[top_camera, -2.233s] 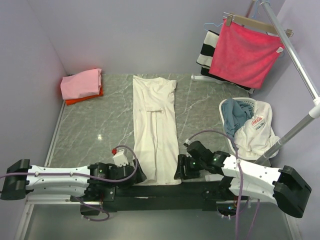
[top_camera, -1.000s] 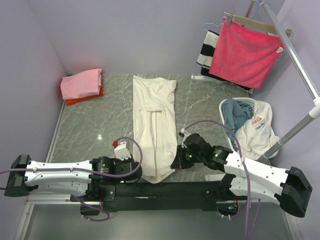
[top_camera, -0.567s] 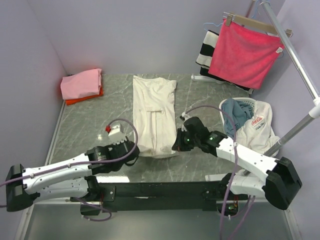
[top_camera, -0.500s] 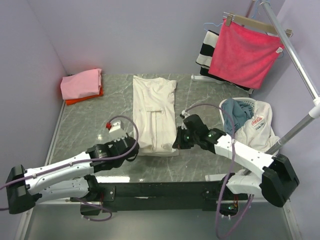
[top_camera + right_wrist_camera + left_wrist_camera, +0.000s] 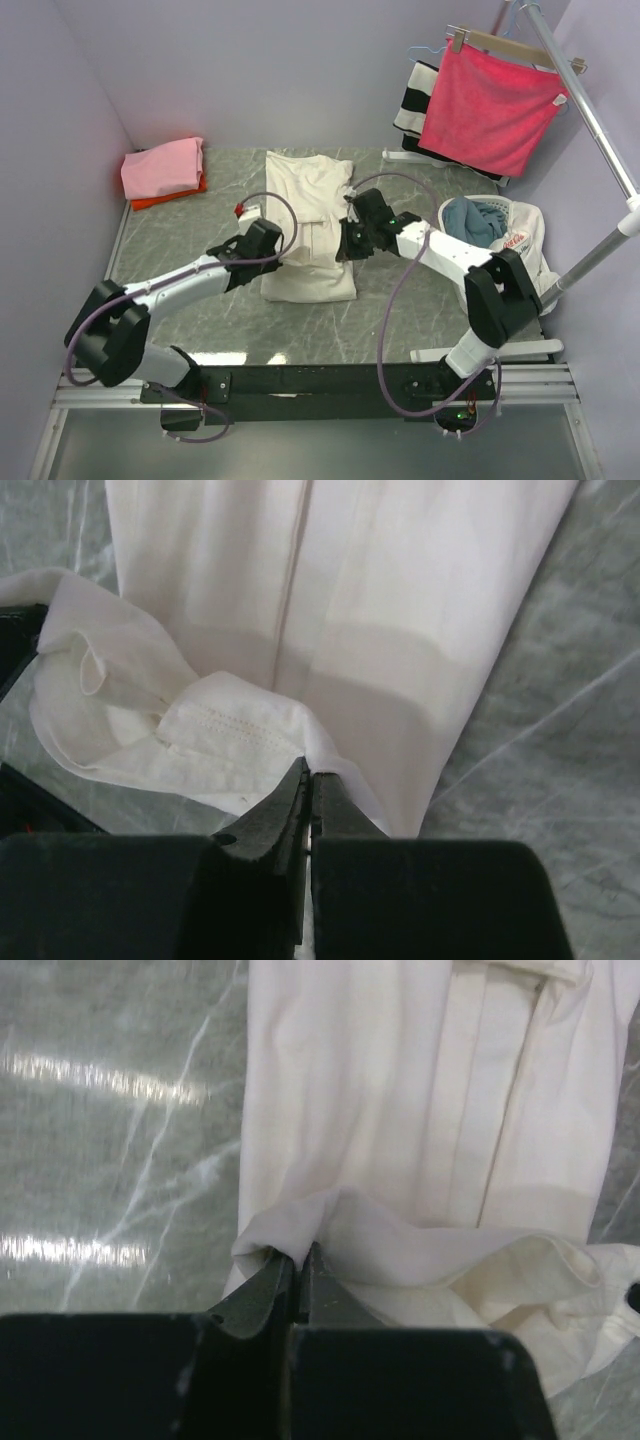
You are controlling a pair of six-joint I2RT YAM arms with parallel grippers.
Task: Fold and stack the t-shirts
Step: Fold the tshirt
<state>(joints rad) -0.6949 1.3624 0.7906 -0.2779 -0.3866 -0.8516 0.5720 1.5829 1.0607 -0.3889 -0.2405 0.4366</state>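
Your arms moved far, carrying hem over cream tee (image 5: 308,190). Left gripper (image 5: 297,1260), right gripper (image 5: 307,772) each clamp hem corner, left and right. Grey marble table (image 5: 170,250), lilac walls (image 5: 250,70).

Lilac walls (image 5: 250,70), grey marble-look tabletop (image 5: 180,250), metal clothes rail (image 5: 590,110) at right, perhaps a white basket (image 5: 484,198)

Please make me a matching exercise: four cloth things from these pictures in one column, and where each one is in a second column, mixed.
1 cream t-shirt
2 pink t-shirt
3 red cloth
4 striped cloth

A on a wooden hanger
B gripped by the left pincer and the right pincer
C partly hidden behind the red cloth
D on the orange-red t-shirt

Pairs: 1-B, 2-D, 3-A, 4-C
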